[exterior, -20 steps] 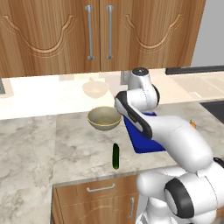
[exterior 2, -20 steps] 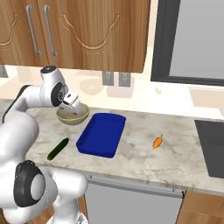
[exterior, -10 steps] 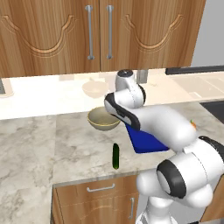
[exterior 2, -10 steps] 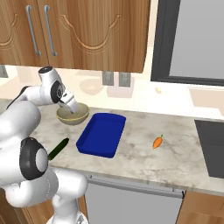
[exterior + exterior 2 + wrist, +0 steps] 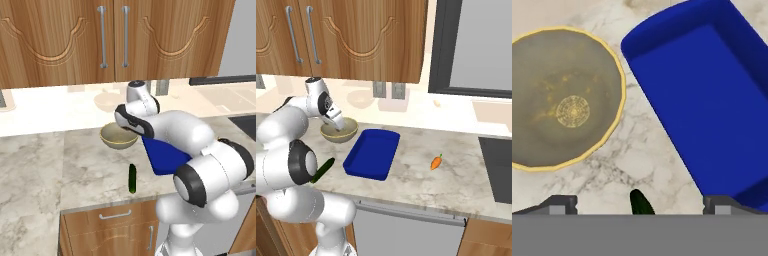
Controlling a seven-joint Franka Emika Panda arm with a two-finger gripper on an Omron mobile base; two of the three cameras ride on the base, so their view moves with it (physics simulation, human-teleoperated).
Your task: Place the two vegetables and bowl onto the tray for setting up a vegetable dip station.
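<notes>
The tan bowl (image 5: 119, 136) stands on the marble counter, and the deep blue tray (image 5: 167, 155) lies just to its right. In front of them, near the counter's edge, the dark green cucumber (image 5: 132, 178) lies on the stone. The small orange vegetable (image 5: 436, 162) rests on the counter well to the right of the tray (image 5: 372, 153). My gripper (image 5: 338, 123) hangs over the right rim of the bowl (image 5: 338, 131). In the hand view my gripper (image 5: 640, 204) is open with nothing between its fingertips (image 5: 560, 203). That view looks down on the bowl (image 5: 564, 97), the tray (image 5: 712, 95) and the cucumber's tip (image 5: 641, 202).
Wooden wall cabinets (image 5: 115, 40) hang above the counter, with outlets (image 5: 388, 90) on the back wall. A dark cooktop (image 5: 497, 165) borders the counter on the right. The counter's front edge (image 5: 110, 206) runs just past the cucumber.
My arm has swung left, and the hand has shifted slightly over the bowl's right rim. The bowl, tray and vegetables have stayed put.
</notes>
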